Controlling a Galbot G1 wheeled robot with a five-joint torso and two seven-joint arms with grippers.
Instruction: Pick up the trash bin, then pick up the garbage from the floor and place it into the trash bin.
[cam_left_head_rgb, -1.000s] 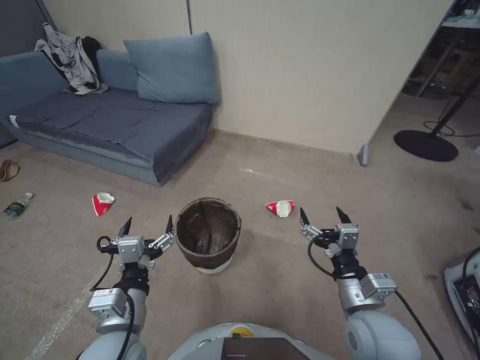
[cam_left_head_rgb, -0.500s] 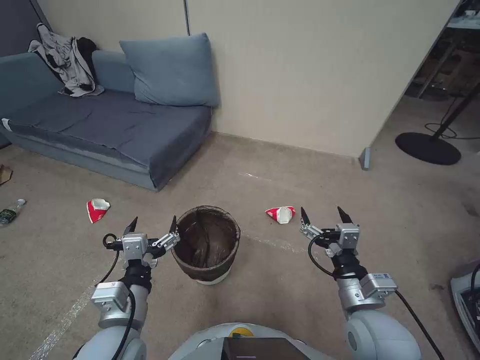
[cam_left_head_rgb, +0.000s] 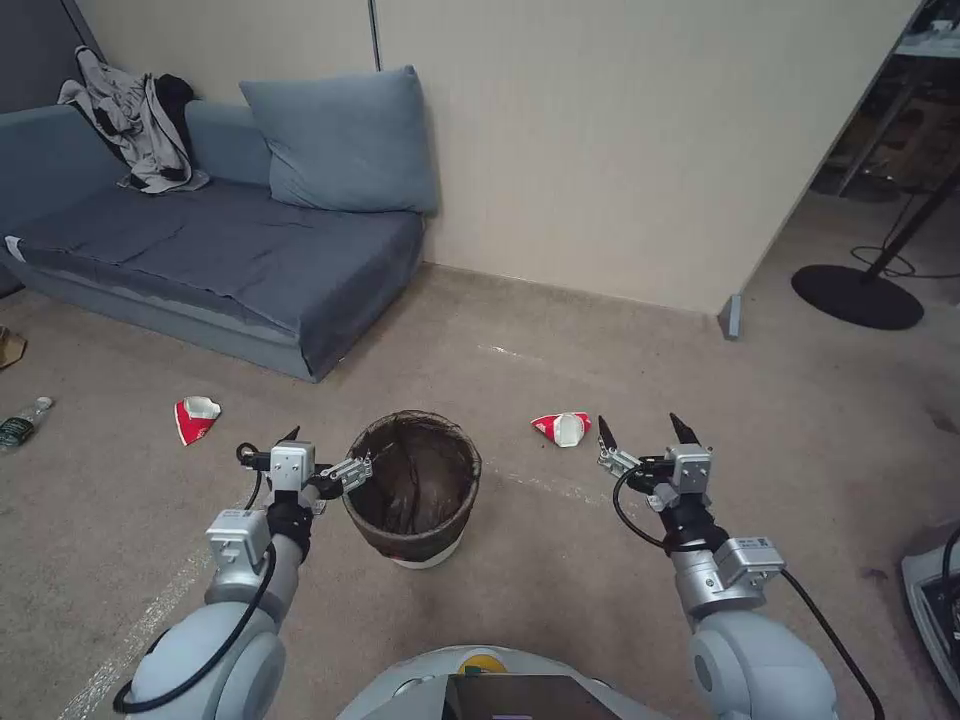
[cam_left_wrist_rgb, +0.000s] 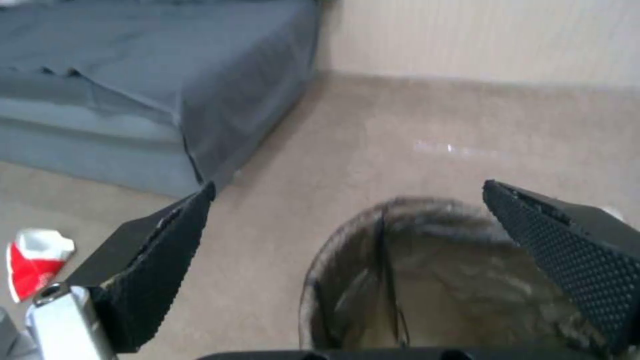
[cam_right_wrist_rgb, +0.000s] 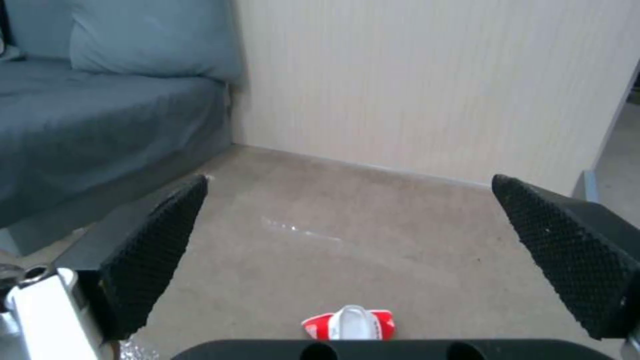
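Bin pickup in hand: left claw (cam_left_head_rgb: 330, 453) spread wide at near rim of trash bin (cam_left_head_rgb: 413, 488) standing on carpet between arms, right claw (cam_left_head_rgb: 641, 432) wide and idle near crushed cup (cam_left_head_rgb: 561, 426); next, straddle rim and close.

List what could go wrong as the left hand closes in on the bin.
1. The open left hand hovers at the trash bin rim; it may pinch only the loose brown liner and slip.
2. A rim grasp on one side could tip the bin.
3. The open right hand hovers apart, giving no support.
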